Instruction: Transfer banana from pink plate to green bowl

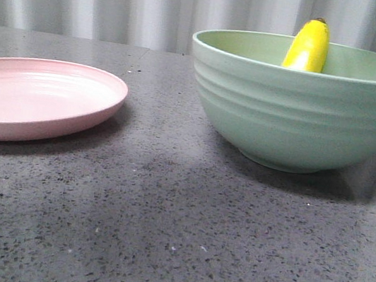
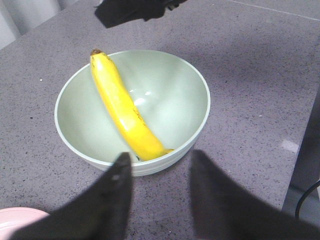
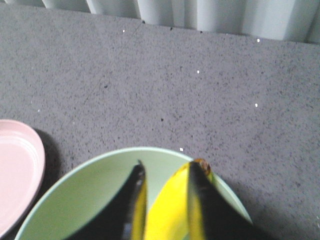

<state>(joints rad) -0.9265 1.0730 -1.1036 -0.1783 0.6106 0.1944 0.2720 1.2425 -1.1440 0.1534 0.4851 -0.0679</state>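
Your right gripper [image 3: 164, 175] sits up clear above the bowl [image 3: 95, 190] with its fingers narrow and the banana [image 3: 167, 210] showing between them; the pads are up clear of it, neither pressing on it nor straddling it. Your left gripper [image 2: 157, 165] hangs above and just beside the bowl's rim, jaws wide apart and holding nothing. The banana lies inside the bowl, slanted across it: one end down near the wall closest to the left gripper, the dark tip propped up against the opposite rim and poking a little above it, as the front view shows. The plate [image 1: 37, 99] is bare, off to the left and apart from the bowl, so the transfer itself looks done. The risk now is in going back down. If the right fingers pinch the fruit and you lift before spreading them, you will likely drag the banana up and out over the rim, or tip the bowl. If you spread them too close to the wall, a finger may knock the rim and shift the bowl. Stay up clear of the bowl.
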